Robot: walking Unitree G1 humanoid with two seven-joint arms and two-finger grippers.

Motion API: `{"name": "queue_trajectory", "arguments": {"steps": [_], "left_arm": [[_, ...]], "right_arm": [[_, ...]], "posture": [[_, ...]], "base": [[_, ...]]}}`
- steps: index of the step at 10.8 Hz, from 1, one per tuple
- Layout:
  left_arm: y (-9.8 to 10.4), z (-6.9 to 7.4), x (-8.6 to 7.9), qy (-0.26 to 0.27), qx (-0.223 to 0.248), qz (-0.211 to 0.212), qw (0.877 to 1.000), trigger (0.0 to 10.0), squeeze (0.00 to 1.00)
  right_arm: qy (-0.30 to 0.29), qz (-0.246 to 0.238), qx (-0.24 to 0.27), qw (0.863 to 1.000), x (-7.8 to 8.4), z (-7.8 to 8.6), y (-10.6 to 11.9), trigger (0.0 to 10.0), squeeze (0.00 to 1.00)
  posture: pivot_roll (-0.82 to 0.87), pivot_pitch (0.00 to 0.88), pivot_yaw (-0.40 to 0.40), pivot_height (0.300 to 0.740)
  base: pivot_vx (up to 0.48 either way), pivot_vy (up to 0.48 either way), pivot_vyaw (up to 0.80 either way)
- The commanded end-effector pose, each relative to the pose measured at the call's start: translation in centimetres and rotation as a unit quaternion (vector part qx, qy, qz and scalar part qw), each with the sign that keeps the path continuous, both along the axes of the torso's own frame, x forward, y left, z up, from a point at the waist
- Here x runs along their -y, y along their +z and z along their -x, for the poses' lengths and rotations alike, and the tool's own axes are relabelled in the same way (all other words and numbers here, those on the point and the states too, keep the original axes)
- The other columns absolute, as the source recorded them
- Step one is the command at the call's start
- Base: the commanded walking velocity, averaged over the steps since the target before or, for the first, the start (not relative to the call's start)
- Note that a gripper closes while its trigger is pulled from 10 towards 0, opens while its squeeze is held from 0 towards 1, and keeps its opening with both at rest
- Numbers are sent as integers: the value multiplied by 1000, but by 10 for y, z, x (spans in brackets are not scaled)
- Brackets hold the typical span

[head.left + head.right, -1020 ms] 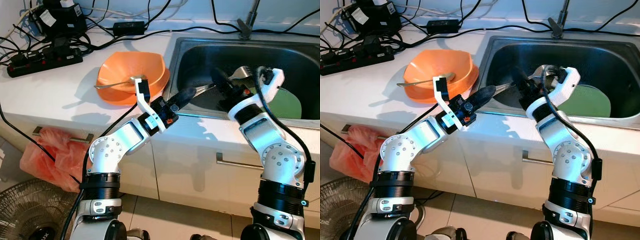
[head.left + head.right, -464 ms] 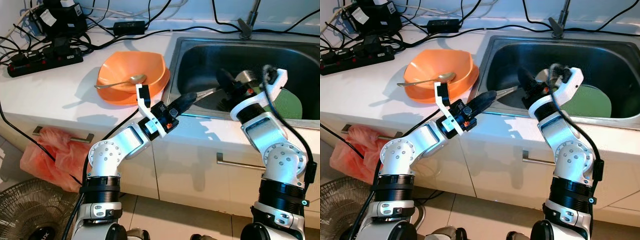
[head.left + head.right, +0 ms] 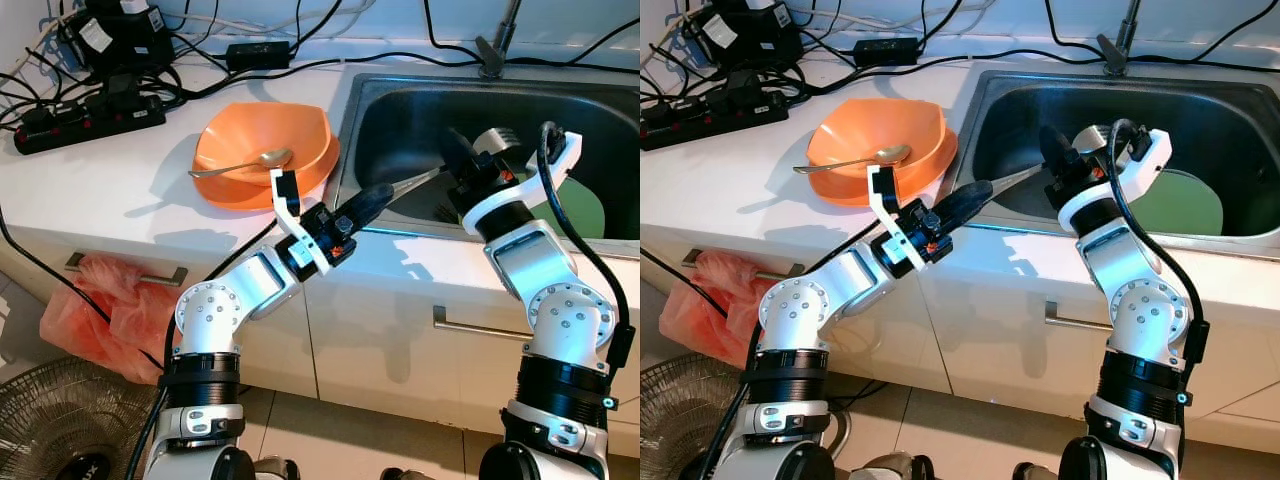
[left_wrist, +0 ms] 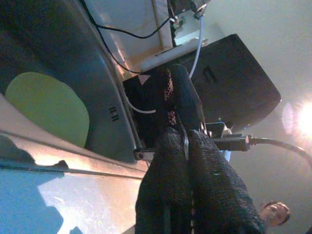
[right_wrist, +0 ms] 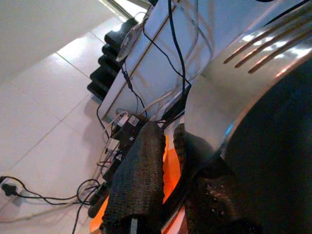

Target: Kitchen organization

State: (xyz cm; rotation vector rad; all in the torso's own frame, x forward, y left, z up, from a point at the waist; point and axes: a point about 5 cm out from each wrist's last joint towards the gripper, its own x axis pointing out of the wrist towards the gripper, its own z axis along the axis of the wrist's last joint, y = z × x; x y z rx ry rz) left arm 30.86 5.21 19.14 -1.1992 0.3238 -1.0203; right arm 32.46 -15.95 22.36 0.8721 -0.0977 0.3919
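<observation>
L tool [image 3: 375, 196] pinches a metal utensil handle [image 3: 418, 181] at the sink [image 3: 400, 110] front rim. R tool [image 3: 458, 150] grips slotted spatula [image 3: 497, 141], probably. Orange bowl [image 3: 262, 150] w/ spoon [image 3: 240, 164] on bench [image 3: 110, 190].

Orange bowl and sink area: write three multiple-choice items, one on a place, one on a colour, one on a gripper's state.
1. Where does the spoon lie?
A. in the sink
B. in the orange bowl
C. on the floor

2. What colour is the plate in the sink?
A. green
B. red
C. white

3. What is the right gripper doing?
A. open over the counter
B. shut on the slotted spatula
C. hanging idle

Key: 1 B, the spoon rests inside the orange bowl. 2 A, the plate on the bottom of the sink is green. 3 B, the right gripper clamps the slotted spatula over the sink.
</observation>
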Motion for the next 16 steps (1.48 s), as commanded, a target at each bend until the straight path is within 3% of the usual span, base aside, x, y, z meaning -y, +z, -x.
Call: {"name": "queue_trajectory", "arguments": {"steps": [1, 2, 3, 6, 9, 11, 13, 15, 16], "left_arm": [[7, 0, 1, -8, 18, -5, 1000, 2196, 1000], [6, 1, 1, -9, 21, -12, 1000, 4824, 1000], [6, 4, 2, -19, 33, -26, 999, 10000, 1000], [7, 1, 1, -10, 28, -27, 999, 10000, 1000], [10, 7, -4, -31, 49, -46, 997, 10000, 1000], [14, 9, -10, -23, 59, -53, 997, 10000, 1000], [11, 15, -8, -27, 67, -72, 995, 10000, 1000], [10, 14, -9, -7, 79, -109, 991, 10000, 1000], [8, 10, -12, 30, 87, -142, 986, 10000, 1000]], "right_arm": [[-11, 18, -25, 999, 2, -2, -7, 0, 0], [-11, 18, -26, 999, 2, -2, -7, 0, 0], [-12, 18, -28, 999, 2, -2, -8, 0, 0], [-17, 15, -27, 999, 3, -2, -8, 0, 0], [-18, 50, -22, 998, 0, -2, -9, 0, 0], [-81, 76, -14, 994, 12, -8, -7, 0, 0], [-148, 138, 3, 979, 28, -18, -1, 0, 0], [-191, 169, 17, 967, 36, -24, 4, 0, 0], [-219, 208, 32, 953, 42, -28, 8, 0, 0]], "posture": [[58, 93, 86, 740], [58, 92, 87, 740], [57, 92, 89, 740], [56, 90, 89, 740], [60, 84, 87, 740], [70, 81, 88, 740], [74, 77, 89, 740], [78, 76, 87, 740], [90, 77, 85, 740]], "base": [[0, 0, 0], [0, 0, 0], [0, 0, 0], [0, 0, 0], [0, 0, 0], [0, 0, 0], [0, 0, 0], [0, 0, 0], [0, 0, 0]]}}
